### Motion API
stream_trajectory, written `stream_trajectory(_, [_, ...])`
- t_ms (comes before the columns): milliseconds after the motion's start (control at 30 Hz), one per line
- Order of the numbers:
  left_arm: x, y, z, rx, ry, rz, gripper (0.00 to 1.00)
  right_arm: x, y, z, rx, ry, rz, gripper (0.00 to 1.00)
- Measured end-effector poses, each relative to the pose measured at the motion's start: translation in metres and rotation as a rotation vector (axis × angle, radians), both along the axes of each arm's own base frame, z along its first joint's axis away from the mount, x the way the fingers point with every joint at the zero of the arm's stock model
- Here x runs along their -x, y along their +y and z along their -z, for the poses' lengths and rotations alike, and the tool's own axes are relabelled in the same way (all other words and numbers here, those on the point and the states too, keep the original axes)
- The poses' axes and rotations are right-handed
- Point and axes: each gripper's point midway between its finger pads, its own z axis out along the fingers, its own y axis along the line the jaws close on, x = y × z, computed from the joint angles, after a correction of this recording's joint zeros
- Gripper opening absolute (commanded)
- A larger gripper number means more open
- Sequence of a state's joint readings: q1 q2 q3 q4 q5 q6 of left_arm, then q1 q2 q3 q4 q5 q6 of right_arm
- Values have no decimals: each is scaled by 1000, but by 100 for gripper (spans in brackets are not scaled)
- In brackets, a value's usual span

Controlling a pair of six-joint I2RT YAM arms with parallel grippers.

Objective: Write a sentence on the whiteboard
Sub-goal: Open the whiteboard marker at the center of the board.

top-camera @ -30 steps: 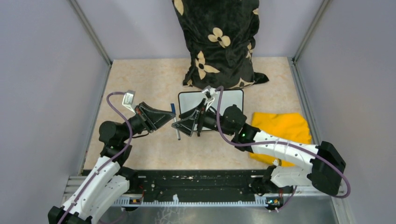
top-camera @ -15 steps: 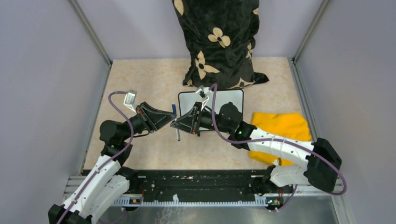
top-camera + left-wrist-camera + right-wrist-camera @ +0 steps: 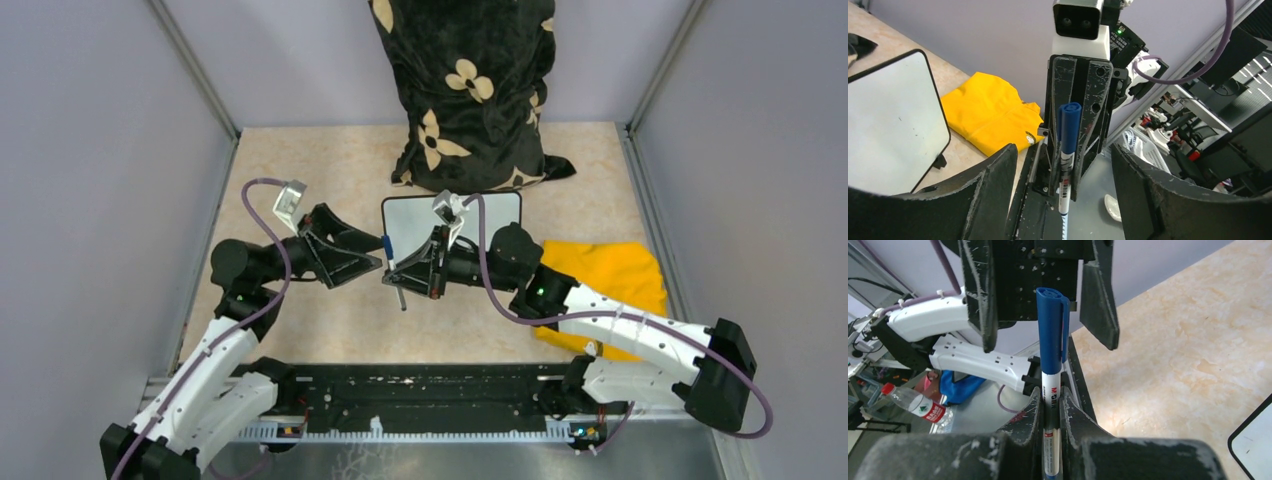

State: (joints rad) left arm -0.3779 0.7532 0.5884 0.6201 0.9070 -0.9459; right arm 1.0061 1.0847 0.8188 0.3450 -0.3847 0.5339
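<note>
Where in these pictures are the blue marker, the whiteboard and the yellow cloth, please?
blue marker (image 3: pixel 1050 325): right wrist view, on its cap.
whiteboard (image 3: pixel 893 125): left wrist view, on its white face.
yellow cloth (image 3: pixel 605 270): top external view, on its upper middle.

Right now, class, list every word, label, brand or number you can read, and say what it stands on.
"M G", red, middle sign unclear: on the marker barrel.
Smaller print on the barrel: too small to read.
Label on the bottle: blurred.
Logo on the yellow cloth: too small.
On the whiteboard: no writing.
</note>
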Motion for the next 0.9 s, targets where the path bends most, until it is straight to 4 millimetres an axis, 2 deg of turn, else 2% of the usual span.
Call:
stream_trajectory(233, [-3, -14, 18, -52, 64, 89, 66, 5, -3, 9, 34, -1, -23, 0])
stream_trajectory(333, [1, -17, 19, -56, 60, 110, 60, 6, -3, 12, 44, 4, -29, 0])
stream_trajectory(533, [8, -21, 14, -59, 27, 132, 41, 8, -3, 15, 57, 4, -36, 0])
stream_trajectory(800, [10, -26, 15, -65, 6, 144, 3, 9, -3, 17, 62, 7, -43, 0])
stream_trajectory(900, [11, -26, 15, -64, -2, 144, 0, 9, -3, 17, 62, 7, -42, 0])
